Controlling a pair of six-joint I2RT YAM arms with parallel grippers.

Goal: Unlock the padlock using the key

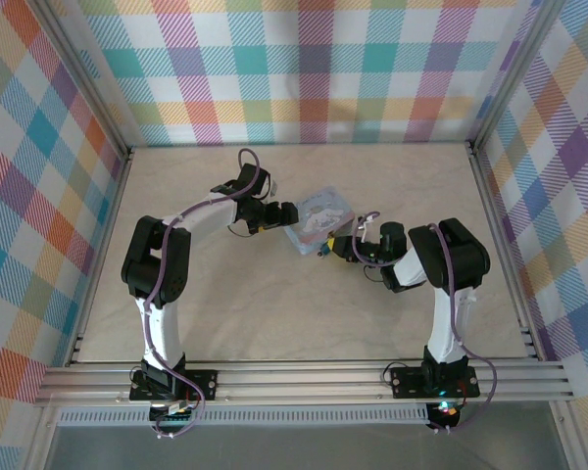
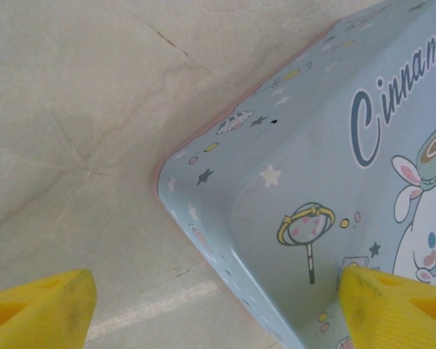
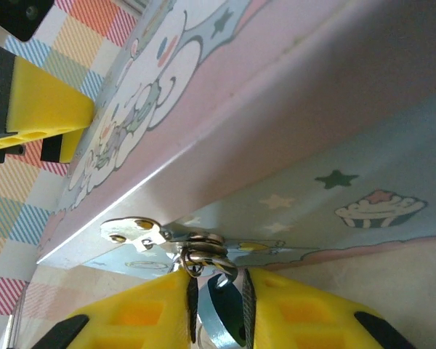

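There is a light-blue flat box with a white cartoon character on its lid, lying mid-table. My left gripper (image 1: 284, 213) is open at its left corner (image 2: 203, 182): one yellow finger (image 2: 396, 305) lies over the lid and the other (image 2: 40, 305) is off it, above the table. My right gripper (image 1: 335, 245) is at the box's near edge. In the right wrist view, my right gripper (image 3: 216, 280) is shut on the padlock (image 3: 229, 309), whose dark bluish body sits between the pads. The padlock's metal shackle goes up through a silver hasp (image 3: 134, 231) under the lid edge.
The beige table (image 1: 274, 313) is ringed by checked fabric walls (image 1: 304, 69) on an aluminium frame. The left gripper's yellow finger (image 3: 43, 109) shows over the lid in the right wrist view.
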